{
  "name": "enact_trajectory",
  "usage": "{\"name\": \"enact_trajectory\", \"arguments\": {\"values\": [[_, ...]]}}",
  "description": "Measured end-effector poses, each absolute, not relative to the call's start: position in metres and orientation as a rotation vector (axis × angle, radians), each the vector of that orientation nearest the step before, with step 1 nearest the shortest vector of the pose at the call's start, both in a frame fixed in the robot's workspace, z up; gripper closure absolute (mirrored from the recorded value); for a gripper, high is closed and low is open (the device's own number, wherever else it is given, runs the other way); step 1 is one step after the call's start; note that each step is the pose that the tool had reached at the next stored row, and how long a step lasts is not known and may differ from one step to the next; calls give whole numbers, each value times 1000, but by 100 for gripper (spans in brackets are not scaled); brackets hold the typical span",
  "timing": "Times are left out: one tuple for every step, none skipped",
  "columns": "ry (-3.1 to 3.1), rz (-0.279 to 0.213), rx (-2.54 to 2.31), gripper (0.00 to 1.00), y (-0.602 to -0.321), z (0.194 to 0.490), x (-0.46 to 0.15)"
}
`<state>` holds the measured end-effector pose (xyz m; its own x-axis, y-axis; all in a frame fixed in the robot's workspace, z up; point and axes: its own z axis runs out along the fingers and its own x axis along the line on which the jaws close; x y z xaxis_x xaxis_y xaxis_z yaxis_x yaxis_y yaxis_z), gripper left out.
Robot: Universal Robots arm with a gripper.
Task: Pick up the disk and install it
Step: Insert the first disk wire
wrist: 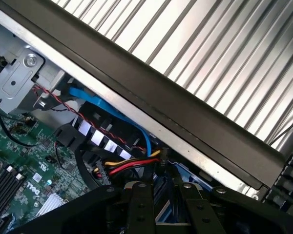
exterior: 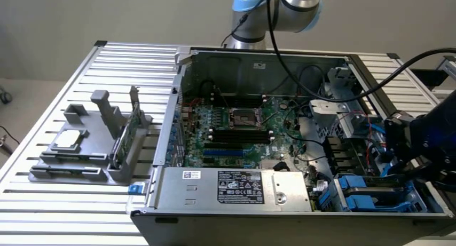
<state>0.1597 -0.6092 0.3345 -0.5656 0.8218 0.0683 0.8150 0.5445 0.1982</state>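
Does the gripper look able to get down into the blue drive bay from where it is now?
Probably yes. The gripper hangs close over the drive bay, and the case lies open on top. The red and yellow cables beside it might snag.

Robotics lab bench: my arm (exterior: 296, 3) rises behind a slatted metal table (exterior: 50, 208); opened PC case (exterior: 235, 70), grey parts jig (exterior: 71, 171) on it.

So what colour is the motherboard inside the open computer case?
Green. The motherboard shows best in the exterior view.
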Motion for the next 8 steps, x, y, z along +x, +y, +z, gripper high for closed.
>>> {"name": "enact_trajectory", "arguments": {"values": [[2731, 324, 1454, 73, -609, 334, 160], [2730, 324, 1462, 73, -609, 334, 160], [2730, 324, 1470, 73, -609, 334, 160], [2730, 324, 1473, 73, -609, 334, 160], [2730, 324, 1476, 73, -609, 334, 160], [2729, 324, 1479, 73, -609, 334, 160], [2728, 324, 1481, 73, -608, 334, 160], [2727, 324, 1483, 73, -608, 334, 160]]}}
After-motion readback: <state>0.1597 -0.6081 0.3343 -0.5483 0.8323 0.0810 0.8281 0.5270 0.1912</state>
